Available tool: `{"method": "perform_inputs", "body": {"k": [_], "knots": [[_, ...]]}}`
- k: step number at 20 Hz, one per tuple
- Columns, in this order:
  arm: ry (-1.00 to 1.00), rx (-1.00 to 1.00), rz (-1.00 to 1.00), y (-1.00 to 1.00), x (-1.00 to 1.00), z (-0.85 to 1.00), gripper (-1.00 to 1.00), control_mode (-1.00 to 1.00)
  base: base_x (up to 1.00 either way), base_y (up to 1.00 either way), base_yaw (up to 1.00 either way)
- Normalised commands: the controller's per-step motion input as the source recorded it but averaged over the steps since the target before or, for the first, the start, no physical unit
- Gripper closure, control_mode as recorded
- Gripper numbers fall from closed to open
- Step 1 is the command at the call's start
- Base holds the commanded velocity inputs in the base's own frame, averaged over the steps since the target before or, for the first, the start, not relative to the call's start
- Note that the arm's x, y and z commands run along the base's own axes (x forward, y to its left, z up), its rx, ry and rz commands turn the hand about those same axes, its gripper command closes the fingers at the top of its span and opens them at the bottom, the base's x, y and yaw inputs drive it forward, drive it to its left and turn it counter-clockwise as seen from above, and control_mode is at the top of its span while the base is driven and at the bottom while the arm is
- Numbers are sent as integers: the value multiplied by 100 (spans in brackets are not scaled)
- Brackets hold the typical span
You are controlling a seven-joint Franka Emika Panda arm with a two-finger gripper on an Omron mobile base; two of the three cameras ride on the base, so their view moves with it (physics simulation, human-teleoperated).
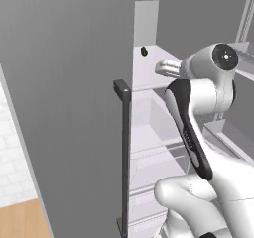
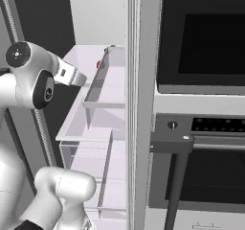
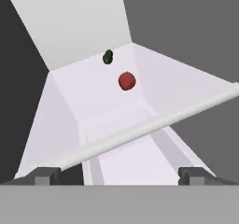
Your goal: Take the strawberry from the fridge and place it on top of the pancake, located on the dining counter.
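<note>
Inside the fridge point(image 1: 69, 108), whose door is standing open, a white shelf point(image 3: 154, 97) is carrying the strawberry point(image 3: 126, 80), sitting just beside a small dark green item point(image 3: 108, 57) further back. Well short of both, the gripper point(image 3: 119, 175) is hanging with its fingers spread wide, gripping nothing.

Black oven point(image 2: 206, 42), apparently wooden floor point(image 1: 20, 219).
</note>
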Motion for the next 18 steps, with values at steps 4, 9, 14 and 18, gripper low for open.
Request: {"method": "perform_inputs", "body": {"k": [4, 9, 14, 18], "knots": [[3, -7, -3, 1, 51, 15, -100, -100, 0, 0, 0], [17, -7, -8, -1, 56, 3, -100, -100, 0, 0, 0], [20, 0, -1, -3, 63, 0, -100, -100, 0, 0, 0], [9, 0, 0, -18, 48, 0, -100, -100, 0, 0, 0]]}}
